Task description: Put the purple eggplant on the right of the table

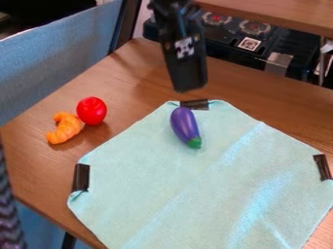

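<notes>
The purple eggplant [185, 125] lies near the top corner of a light teal cloth [156, 194], its green stem end pointing down toward the cloth's middle. Above it in the view, the black gripper [190, 88] hangs over the wooden table [123, 73], apart from the eggplant. The cloth is held to the table by black tape at its corners.
Left of the cloth, a red round toy [92, 110] stands beside an orange croissant-shaped toy [64, 128]. Dark equipment [260, 44] sits behind the table's far edge. A blue fabric panel [52, 58] runs along the left.
</notes>
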Action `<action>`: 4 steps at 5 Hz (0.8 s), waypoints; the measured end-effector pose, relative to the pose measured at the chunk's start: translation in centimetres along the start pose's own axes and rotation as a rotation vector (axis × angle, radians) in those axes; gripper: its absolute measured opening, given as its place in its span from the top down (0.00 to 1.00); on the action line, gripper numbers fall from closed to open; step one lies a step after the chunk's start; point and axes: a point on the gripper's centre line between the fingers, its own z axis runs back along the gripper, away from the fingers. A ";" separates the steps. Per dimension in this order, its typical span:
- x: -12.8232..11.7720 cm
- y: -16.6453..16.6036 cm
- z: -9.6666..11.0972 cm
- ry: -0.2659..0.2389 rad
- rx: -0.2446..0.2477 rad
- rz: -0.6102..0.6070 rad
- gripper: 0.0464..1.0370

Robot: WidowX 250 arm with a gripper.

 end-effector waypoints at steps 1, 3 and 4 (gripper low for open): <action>0.2 1.7 -0.3 0.000 0.055 0.194 0.04; -3.2 6.4 -2.3 -0.005 0.264 0.677 0.04; -4.9 7.7 -4.6 -0.063 0.364 0.871 0.04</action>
